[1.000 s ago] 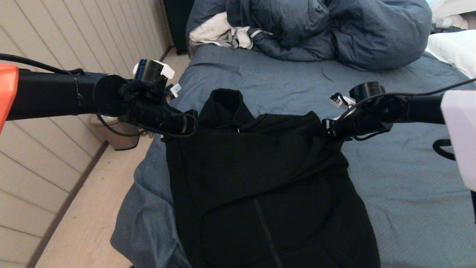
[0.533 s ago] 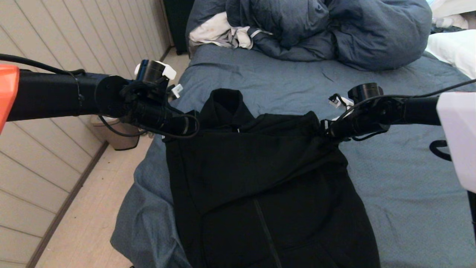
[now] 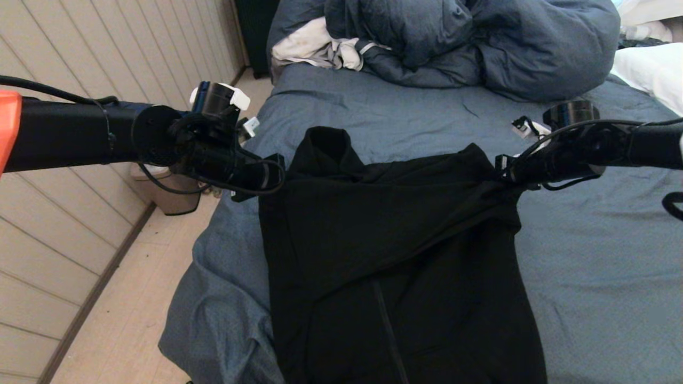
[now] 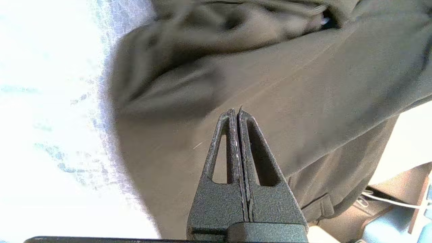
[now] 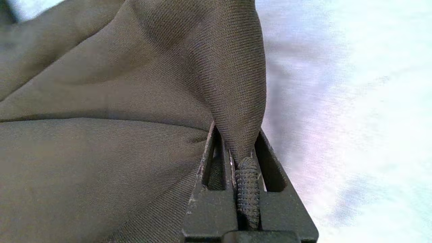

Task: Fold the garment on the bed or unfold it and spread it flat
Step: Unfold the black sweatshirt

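Garment point(image 3: 395, 266) lies on the bed point(image 3: 587, 277), long axis from 12 to 6 o'clock. Your right gripper point(image 3: 504, 176) pinches its 2 o'clock corner, cloth and cord between the fingers. Your left gripper point(image 4: 238, 113), fingers pressed together with nothing between them, hovers at the 10 o'clock corner, nearer the hood.

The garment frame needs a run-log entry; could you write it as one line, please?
garment: draped on bed | left gripper: shut, empty | right gripper: pinching shoulder

Bed point(image 3: 587, 277) under my arms: wrinkly blue-grey sheet. On it: black hooded garment point(image 3: 395, 277), near side, zipper up, draping over the near edge. Far end: puffy dark blue duvet point(image 3: 480, 42), white-grey cloth point(image 3: 315, 45) beside it.
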Motion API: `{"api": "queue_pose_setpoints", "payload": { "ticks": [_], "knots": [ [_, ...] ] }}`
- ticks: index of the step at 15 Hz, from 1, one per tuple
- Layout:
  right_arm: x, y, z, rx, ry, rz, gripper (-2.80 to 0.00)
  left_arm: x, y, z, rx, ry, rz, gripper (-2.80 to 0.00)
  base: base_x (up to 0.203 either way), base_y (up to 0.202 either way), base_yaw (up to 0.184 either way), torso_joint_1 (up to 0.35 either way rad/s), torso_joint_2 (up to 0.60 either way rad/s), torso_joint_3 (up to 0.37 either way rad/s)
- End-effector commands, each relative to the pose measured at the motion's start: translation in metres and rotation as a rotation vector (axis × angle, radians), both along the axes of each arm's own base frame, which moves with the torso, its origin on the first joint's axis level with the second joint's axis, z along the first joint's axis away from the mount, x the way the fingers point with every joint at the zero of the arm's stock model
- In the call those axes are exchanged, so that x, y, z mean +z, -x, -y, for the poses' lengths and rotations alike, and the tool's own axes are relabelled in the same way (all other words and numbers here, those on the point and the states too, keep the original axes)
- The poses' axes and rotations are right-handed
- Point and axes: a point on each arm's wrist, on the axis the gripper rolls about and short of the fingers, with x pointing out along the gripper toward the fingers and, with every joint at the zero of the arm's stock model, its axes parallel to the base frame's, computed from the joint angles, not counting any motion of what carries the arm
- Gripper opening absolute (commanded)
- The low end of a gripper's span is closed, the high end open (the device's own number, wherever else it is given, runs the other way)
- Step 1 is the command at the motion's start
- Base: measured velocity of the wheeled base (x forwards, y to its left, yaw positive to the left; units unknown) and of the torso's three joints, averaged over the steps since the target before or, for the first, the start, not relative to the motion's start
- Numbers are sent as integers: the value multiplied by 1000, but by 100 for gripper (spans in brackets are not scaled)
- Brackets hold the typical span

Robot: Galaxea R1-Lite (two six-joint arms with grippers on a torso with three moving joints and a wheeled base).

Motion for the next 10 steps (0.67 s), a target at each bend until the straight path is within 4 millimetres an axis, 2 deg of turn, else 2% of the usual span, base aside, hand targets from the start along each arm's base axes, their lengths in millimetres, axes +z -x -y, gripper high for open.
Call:
{"api": "queue_pose_setpoints", "payload": {
  "ticks": [1,7,10],
  "knots": [
    [5,4,7,-17,1,9,-280,2,1,0,0,4,2,-280,0,0,0,0,0,0],
    [18,13,24,-57,9,41,-280,6,4,-2,3,12,8,-280,0,0,0,0,0,0],
    [8,10,25,-53,10,15,-280,6,4,-2,3,11,6,-280,0,0,0,0,0,0]
  ]
}}
